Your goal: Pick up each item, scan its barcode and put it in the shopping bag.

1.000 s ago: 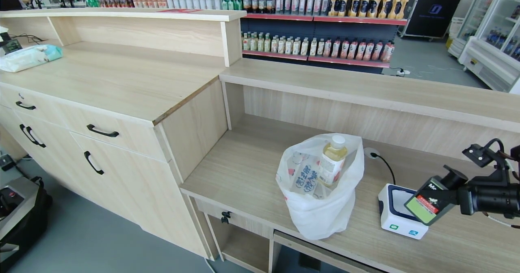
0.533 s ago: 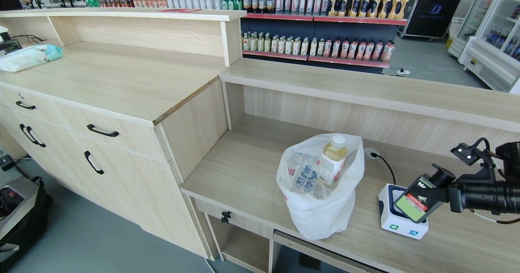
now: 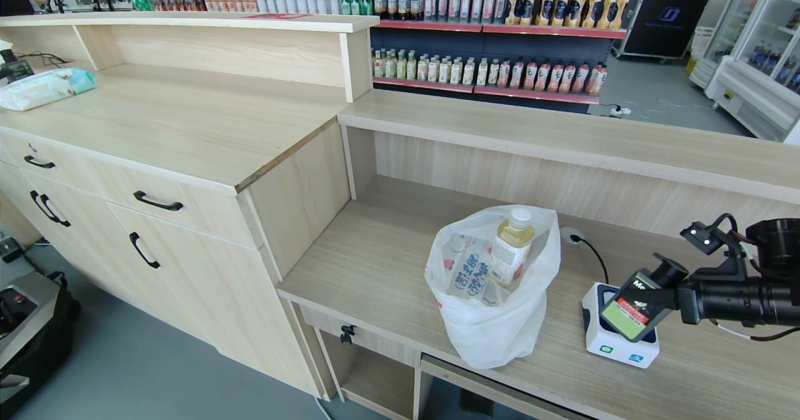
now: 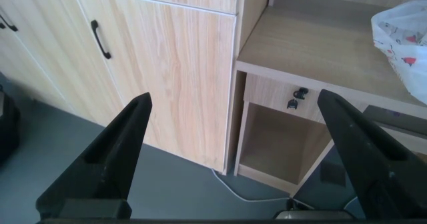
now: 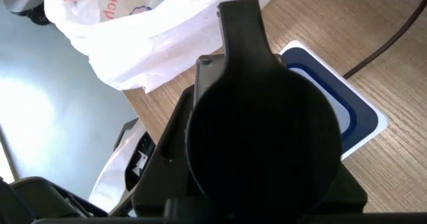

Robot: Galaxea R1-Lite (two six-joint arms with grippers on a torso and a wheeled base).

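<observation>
ok so the right hand (image 3: 650, 295) is clamped around the item (image 3: 628, 315), a dark container with a green and red label. It's held up in the air, tilted, off to the right of the shopping bag (image 3: 494, 307) and not touching it. Directly under the item is the scanner (image 3: 615, 345), a little white box with a blue top. The scanner sits on the counter (image 3: 375, 264) just beside the bag, on that same right side. From the head view the item's lower corner overlaps the scanner's top, but I can't tell if they actually touch.

The bag itself is white thin plastic, standing open near the counter's front edge. There's already stuff in it: a yellow drink bottle (image 3: 511, 245) with a pale cap standing upright and poking out the top, and a printed pack (image 3: 469, 273) leaning right next to it on its left. Behind the bag, a bit to its right, a black cable (image 3: 590, 251) comes out of a round hole in the counter and runs toward the scanner.

The left hand (image 4: 235, 99) is spread wide open with nothing in it. It's well away from the bag, out past the counter's front edge by the cupboard doors.
</observation>
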